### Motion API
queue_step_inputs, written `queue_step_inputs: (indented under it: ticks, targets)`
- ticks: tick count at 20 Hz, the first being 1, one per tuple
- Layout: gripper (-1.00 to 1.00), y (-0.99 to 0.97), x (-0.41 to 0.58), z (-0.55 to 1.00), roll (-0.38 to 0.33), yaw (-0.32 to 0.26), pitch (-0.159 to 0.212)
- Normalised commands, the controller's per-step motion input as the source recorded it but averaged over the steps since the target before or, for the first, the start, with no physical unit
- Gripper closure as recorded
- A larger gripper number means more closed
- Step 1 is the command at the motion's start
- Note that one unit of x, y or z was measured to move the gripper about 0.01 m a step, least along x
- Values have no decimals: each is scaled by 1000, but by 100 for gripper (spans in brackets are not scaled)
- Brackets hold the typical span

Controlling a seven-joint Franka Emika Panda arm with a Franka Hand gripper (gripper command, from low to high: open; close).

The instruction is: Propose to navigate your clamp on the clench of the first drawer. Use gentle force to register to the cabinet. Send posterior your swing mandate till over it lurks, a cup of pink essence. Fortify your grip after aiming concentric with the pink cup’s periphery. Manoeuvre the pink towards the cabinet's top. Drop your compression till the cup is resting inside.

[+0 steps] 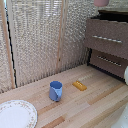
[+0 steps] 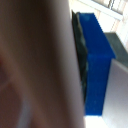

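Only the underside of the pink cup (image 1: pixel 101 2) shows, at the top edge of the exterior view. It hangs above the cabinet's top (image 1: pixel 114 12) near that surface's left end. In the wrist view the pink cup (image 2: pixel 35 65) fills the picture as a blurred wall pressed against a blue finger pad (image 2: pixel 95 60). My gripper (image 2: pixel 55 70) is shut on it; the second finger is hidden behind the cup. Below, the first drawer (image 1: pixel 100 31) carries its silver handle (image 1: pixel 106 38). The gripper body is out of the exterior view.
A lower drawer with a like handle (image 1: pixel 109 61) sits under the first. On the wooden table stand a blue mug (image 1: pixel 55 91), a small orange block (image 1: pixel 79 85) and a patterned white plate (image 1: pixel 16 114). A white rounded shape (image 1: pixel 126 75) shows at the exterior view's right edge.
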Motion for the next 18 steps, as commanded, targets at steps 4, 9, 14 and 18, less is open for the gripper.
queue_step_inputs:
  ticks: [4, 9, 14, 18]
  targets:
    - [100, -715, 173, 306, 0, -122, 70]
    - [100, -344, 34, -32, -24, -129, 145]
    - [100, -251, 0, -113, -62, -115, 188]
    - [100, -262, 96, -232, -154, -97, 197]
